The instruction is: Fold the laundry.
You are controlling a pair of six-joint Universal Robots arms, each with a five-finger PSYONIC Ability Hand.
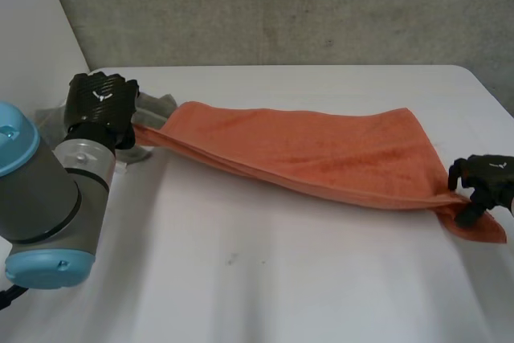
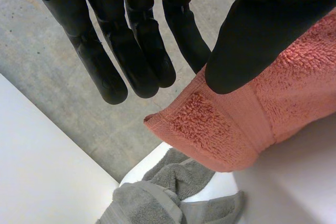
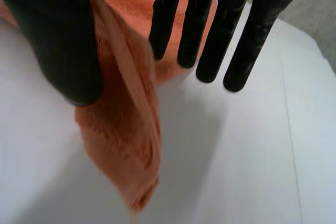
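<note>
An orange towel (image 1: pixel 321 150) is stretched across the white table (image 1: pixel 265 279) between my two hands, folded lengthwise. My left hand (image 1: pixel 100 106) holds its left end a little above the table. In the left wrist view the thumb (image 2: pixel 252 40) presses the towel's corner (image 2: pixel 220 129) against the straight fingers (image 2: pixel 131 51). My right hand (image 1: pixel 486 176) is at the towel's right end, whose tip hangs above the table. In the right wrist view its fingers (image 3: pixel 210 30) are straight and spread away from the thumb (image 3: pixel 58 40), and the towel's end (image 3: pixel 121 140) hangs loose beside the thumb.
A grey cloth (image 1: pixel 157 106) lies crumpled at the table's far left, just behind my left hand, and shows beneath the towel corner as grey folds (image 2: pixel 157 198). A concrete wall rises behind the table. The table's right edge is close to my right hand.
</note>
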